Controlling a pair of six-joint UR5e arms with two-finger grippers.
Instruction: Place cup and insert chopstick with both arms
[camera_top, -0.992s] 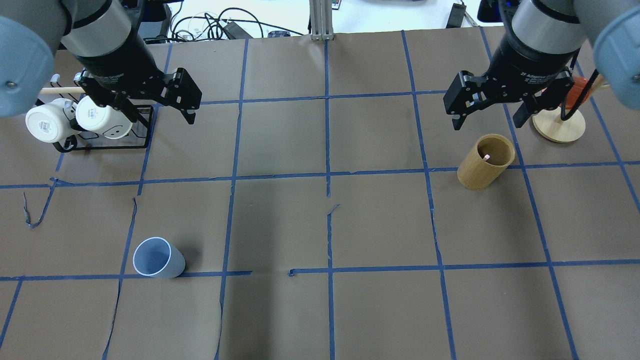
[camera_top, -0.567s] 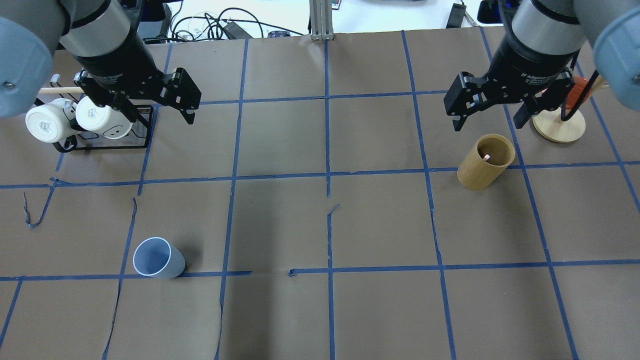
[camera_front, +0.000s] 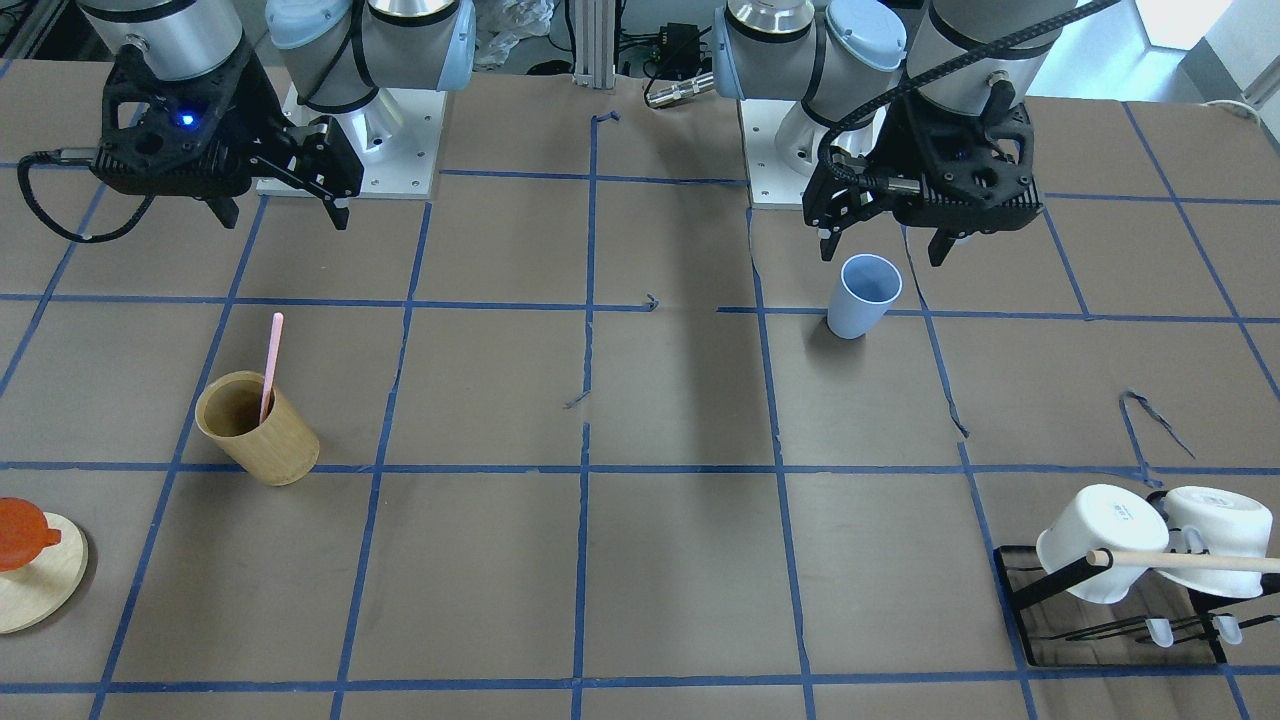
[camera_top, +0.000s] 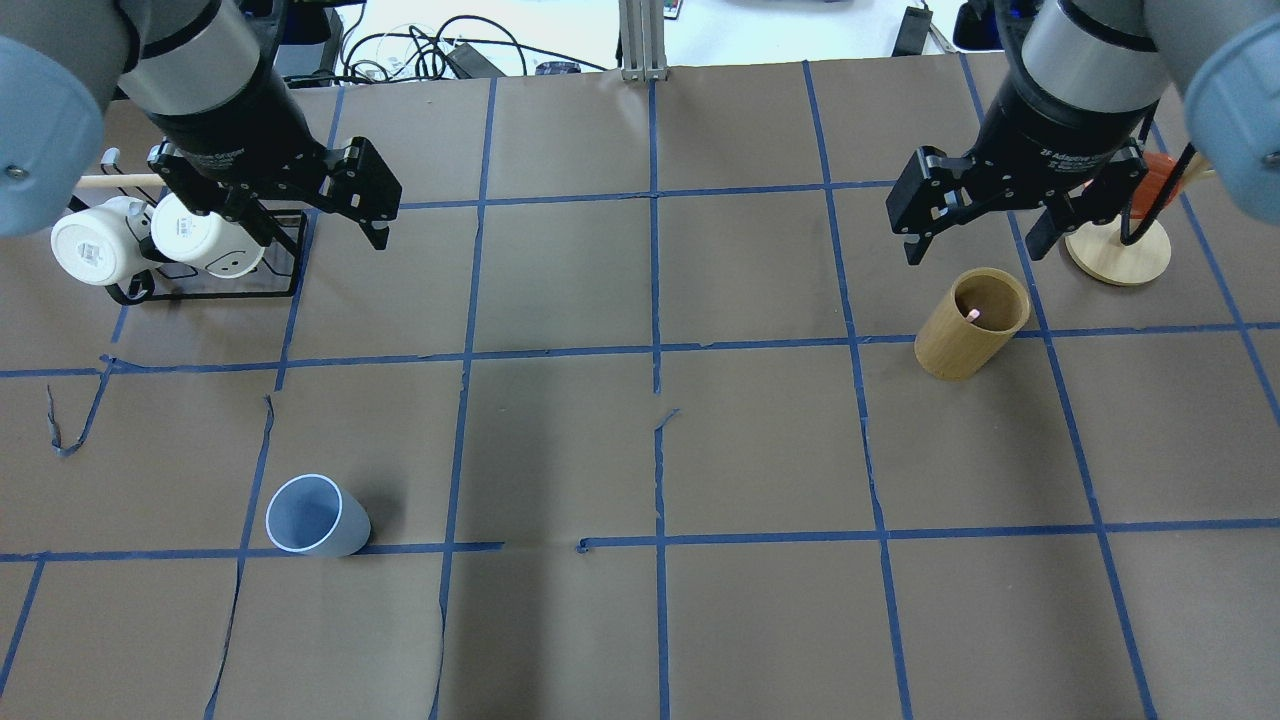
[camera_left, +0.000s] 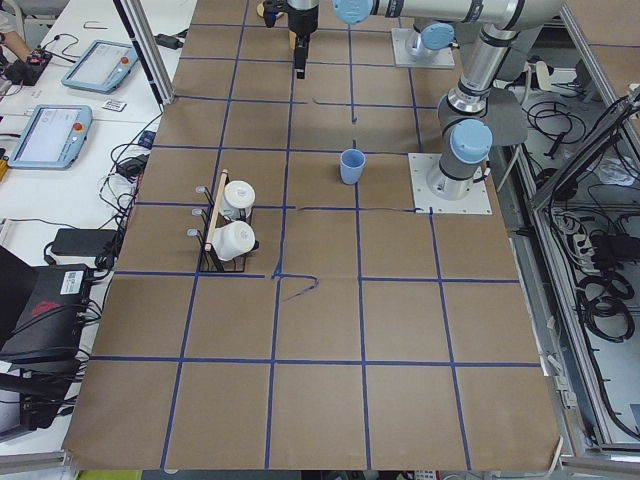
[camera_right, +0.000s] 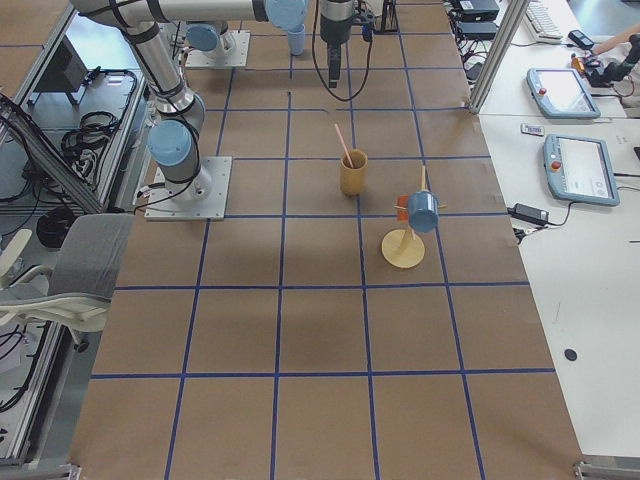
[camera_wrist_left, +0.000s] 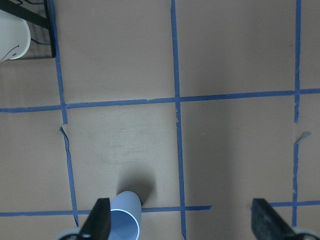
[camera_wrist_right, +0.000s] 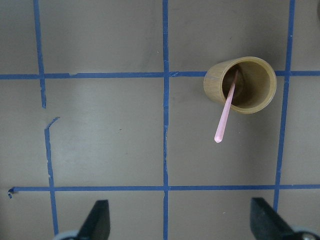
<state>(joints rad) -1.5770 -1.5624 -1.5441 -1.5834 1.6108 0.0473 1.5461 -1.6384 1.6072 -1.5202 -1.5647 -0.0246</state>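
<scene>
The light blue cup (camera_top: 316, 517) stands upright on the table near the robot's left side; it also shows in the front view (camera_front: 863, 295) and at the bottom of the left wrist view (camera_wrist_left: 125, 220). My left gripper (camera_top: 305, 225) hangs high above the table, open and empty, with the cup near one fingertip (camera_wrist_left: 100, 222). The pink chopstick (camera_front: 271, 360) leans inside the tan bamboo cylinder (camera_front: 258, 428) and sticks out of it (camera_wrist_right: 225, 117). My right gripper (camera_top: 972, 250) hovers high beside the cylinder, open and empty.
A black rack (camera_top: 200, 275) with white mugs (camera_front: 1100, 545) and a beige wooden rod (camera_front: 1180, 560) stands at the far left. A round wooden stand (camera_top: 1117, 250) with an orange piece is at the far right. Blue tape lines grid the brown paper.
Almost nothing: both grippers have shifted only very slightly. The cup, the chopstick and the cylinder have not moved.
</scene>
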